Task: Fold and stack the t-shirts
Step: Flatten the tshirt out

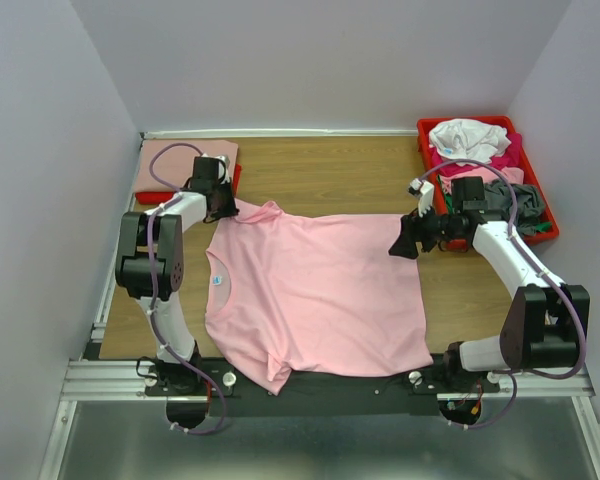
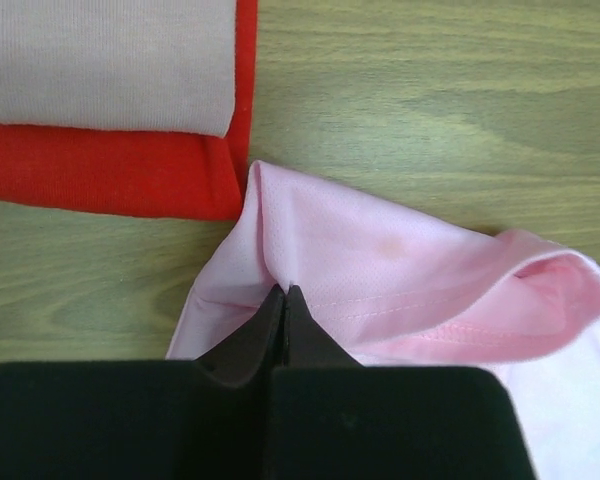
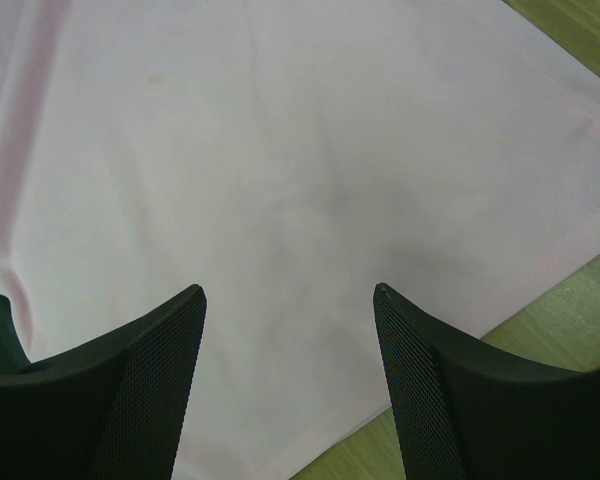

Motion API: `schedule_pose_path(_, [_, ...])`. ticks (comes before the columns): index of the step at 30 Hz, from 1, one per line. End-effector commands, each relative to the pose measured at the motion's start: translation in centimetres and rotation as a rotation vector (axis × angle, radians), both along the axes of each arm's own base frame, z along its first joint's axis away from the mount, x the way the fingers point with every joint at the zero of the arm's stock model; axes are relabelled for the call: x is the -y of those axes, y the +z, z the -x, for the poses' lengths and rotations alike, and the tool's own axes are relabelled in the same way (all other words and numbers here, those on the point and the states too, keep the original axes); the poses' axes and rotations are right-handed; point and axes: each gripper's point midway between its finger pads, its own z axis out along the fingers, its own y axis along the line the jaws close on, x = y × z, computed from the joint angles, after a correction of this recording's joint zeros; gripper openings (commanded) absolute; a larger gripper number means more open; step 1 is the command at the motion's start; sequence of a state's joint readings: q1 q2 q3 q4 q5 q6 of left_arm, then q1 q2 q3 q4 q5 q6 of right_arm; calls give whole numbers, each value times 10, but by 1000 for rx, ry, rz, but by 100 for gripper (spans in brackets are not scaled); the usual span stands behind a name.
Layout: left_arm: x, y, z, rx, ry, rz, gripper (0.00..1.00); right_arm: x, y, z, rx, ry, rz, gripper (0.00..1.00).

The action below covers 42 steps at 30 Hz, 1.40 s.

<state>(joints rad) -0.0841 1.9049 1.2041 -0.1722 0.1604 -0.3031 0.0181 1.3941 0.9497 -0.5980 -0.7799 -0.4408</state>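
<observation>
A light pink t-shirt [image 1: 315, 290] lies spread flat on the wooden table, neck with a small blue label [image 1: 218, 281] at the left. My left gripper [image 1: 224, 205] is shut on a pinch of its far sleeve [image 2: 380, 270]. My right gripper [image 1: 404, 240] is open, hovering over the shirt's far right hem corner [image 3: 310, 200] with nothing between its fingers [image 3: 160, 340]. A folded salmon shirt [image 1: 180, 165] lies on a folded red one [image 2: 110, 170] at the far left. More shirts, white [image 1: 468, 138], magenta and grey, are heaped in the tray.
A red plastic tray [image 1: 424, 140] stands at the far right corner. Walls close in the table at the back and both sides. Bare wood [image 1: 330, 175] shows between the stack and the tray.
</observation>
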Motion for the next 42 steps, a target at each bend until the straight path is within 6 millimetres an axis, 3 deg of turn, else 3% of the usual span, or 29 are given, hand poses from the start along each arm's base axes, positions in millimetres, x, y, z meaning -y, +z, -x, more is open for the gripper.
schedule_pose_path(1, [10,37,-2,65,-39,61,0,5,-5,-2,3,-17,20,75])
schedule_pose_path(5, [16,52,0,103,-62,95,0,11,-9,-8,16,-28,59,75])
schedule_pose_path(10, [24,60,6,126,-94,132,0,32,-23,-43,-26,-131,173,72])
schedule_pose_path(13, [26,69,7,153,-110,143,0,45,-24,-77,-22,-200,239,67])
schedule_pose_path(16, [26,76,7,172,-117,140,0,60,-47,-97,-73,-265,314,63])
schedule_pose_path(18, [27,78,6,182,-119,141,0,72,-47,-116,-55,-313,366,63])
schedule_pose_path(19, [27,81,6,191,-123,142,0,74,-58,-120,-75,-318,384,63])
schedule_pose_path(21, [27,81,7,191,-125,143,0,81,-62,-132,-70,-339,415,62])
schedule_pose_path(27, [31,83,10,203,-144,157,0,81,-84,-148,-111,-345,426,61])
schedule_pose_path(30, [32,82,10,199,-148,162,0,77,-86,-154,-118,-341,400,61])
schedule_pose_path(35, [31,85,9,207,-150,166,0,71,-100,-151,-162,-322,374,57])
schedule_pose_path(42, [30,84,9,205,-148,175,0,66,-103,-149,-170,-300,353,45])
